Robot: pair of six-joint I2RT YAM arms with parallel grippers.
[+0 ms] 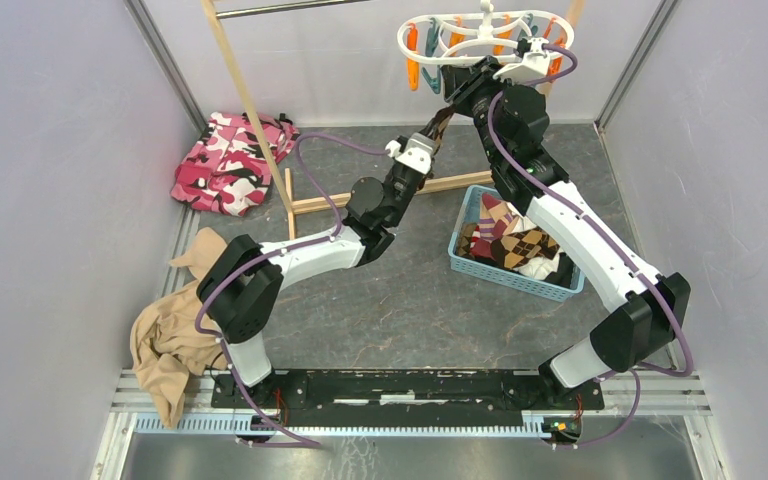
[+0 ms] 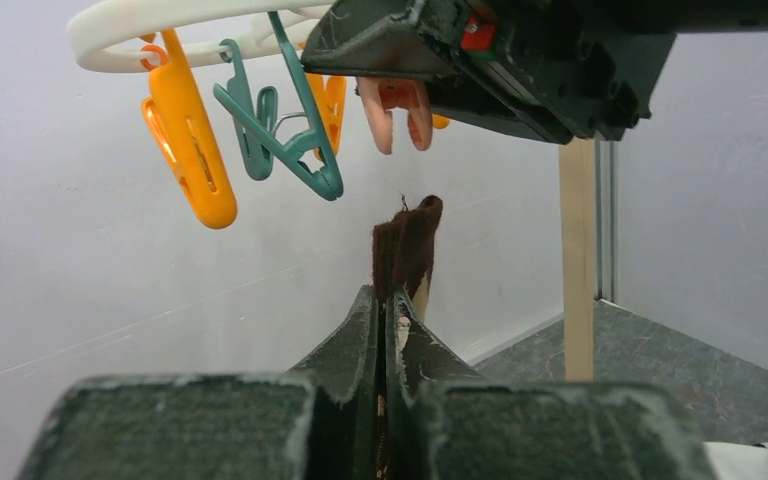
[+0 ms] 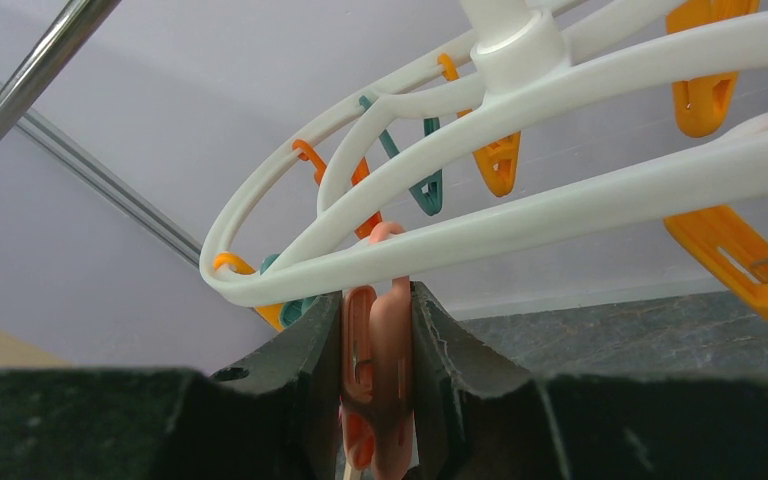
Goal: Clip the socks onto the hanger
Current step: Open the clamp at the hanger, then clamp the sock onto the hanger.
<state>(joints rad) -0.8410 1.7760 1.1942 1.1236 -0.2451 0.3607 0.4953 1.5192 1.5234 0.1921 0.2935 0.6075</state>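
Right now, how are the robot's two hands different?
The left gripper pinches a brown sock; the right gripper squeezes a peach clothespin. The left one's jaws are nearly together, while the right one's stand wider apart around the pin. The left gripper sits below the hanger; the right is up at its white ring. Both are dark, two-fingered and gripping something.

The sock [image 2: 407,245] sits just below the clothespin [image 2: 397,105] hanging from the hanger [image 2: 110,30].
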